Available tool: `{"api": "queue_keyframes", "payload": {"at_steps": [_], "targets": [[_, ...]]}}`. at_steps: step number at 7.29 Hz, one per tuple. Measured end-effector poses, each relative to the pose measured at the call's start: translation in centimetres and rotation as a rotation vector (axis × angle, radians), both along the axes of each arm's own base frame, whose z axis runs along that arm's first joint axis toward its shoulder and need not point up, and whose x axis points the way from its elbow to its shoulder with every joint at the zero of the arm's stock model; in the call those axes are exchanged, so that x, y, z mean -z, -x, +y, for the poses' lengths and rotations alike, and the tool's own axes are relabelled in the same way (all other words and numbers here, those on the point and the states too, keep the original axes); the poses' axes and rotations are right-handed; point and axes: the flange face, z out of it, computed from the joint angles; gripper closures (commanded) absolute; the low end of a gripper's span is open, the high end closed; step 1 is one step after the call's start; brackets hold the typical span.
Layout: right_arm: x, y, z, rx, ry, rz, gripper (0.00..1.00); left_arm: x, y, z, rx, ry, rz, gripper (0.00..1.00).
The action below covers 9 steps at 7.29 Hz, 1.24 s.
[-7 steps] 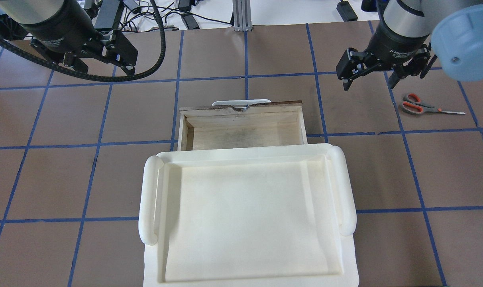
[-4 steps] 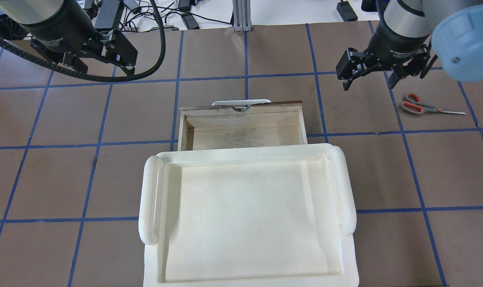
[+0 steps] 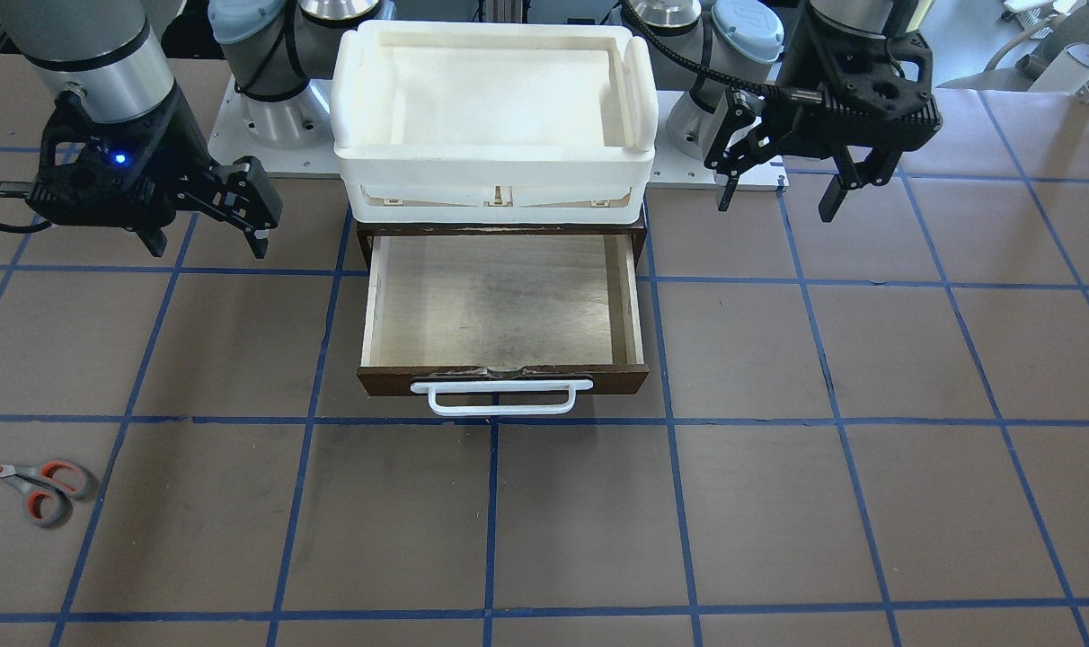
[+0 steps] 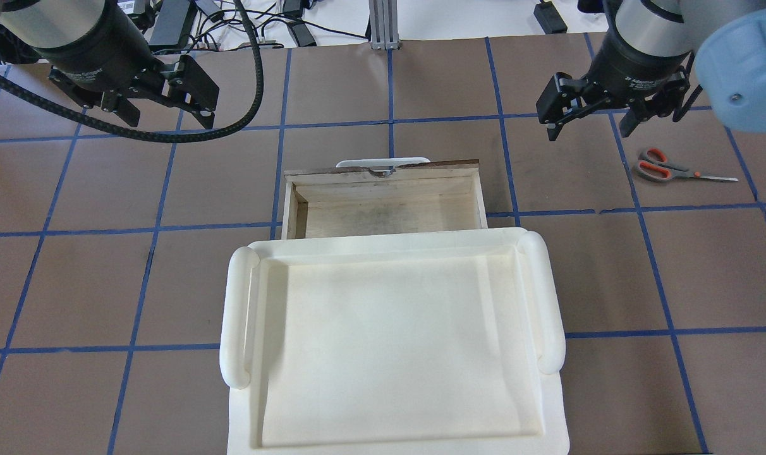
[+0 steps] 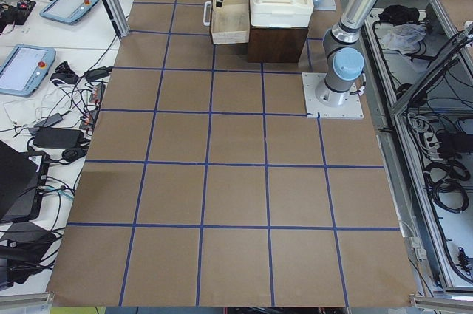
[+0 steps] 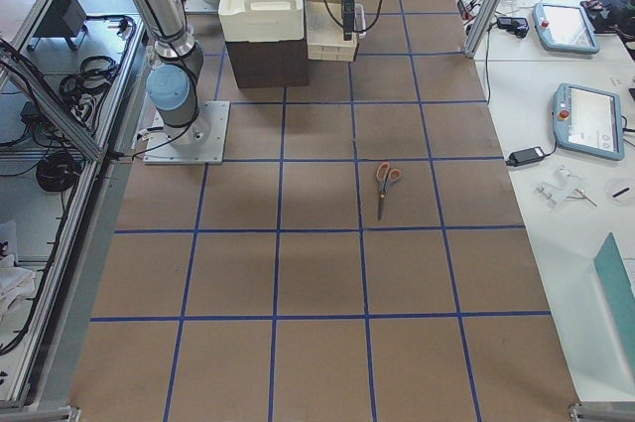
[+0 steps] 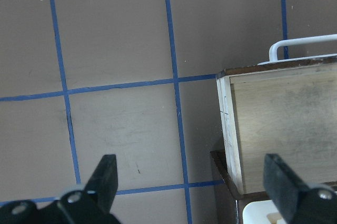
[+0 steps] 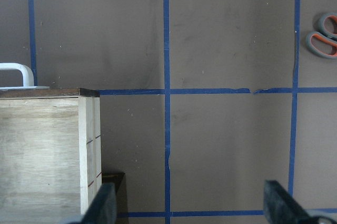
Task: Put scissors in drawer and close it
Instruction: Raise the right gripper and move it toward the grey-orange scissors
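The scissors [image 4: 664, 168] lie flat on the brown table at the right, with orange-lined grey handles; they also show in the front view [image 3: 37, 490] and at the right wrist view's edge [image 8: 322, 37]. The drawer [image 4: 383, 212] is pulled open and empty, with pale wood inside [image 3: 500, 305] and a white bar handle [image 3: 500, 400]. My right gripper [image 4: 589, 131] is open and empty, hovering between the drawer and the scissors, above the table. My left gripper [image 4: 168, 119] is open and empty, hovering left of the drawer's far corner [image 7: 226, 108].
A white foam tray [image 4: 244, 303] sits on top of the dark brown cabinet [image 6: 263, 60] that holds the drawer. Blue tape lines grid the brown table. Cables and boxes lie beyond the table's far edge [image 4: 294, 25].
Both arms have shifted only slightly. The scissors and the drawer have not moved.
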Motion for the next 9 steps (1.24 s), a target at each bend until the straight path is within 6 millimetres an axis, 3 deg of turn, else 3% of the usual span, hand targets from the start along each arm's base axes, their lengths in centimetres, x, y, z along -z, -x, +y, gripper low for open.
{"api": "queue_keyframes", "payload": {"at_steps": [9], "targets": [[1.2, 0.5, 0.2, -0.010, -0.076, 0.007, 0.00, -0.3, -0.2, 0.6, -0.014, 0.008, 0.003, 0.00]]}}
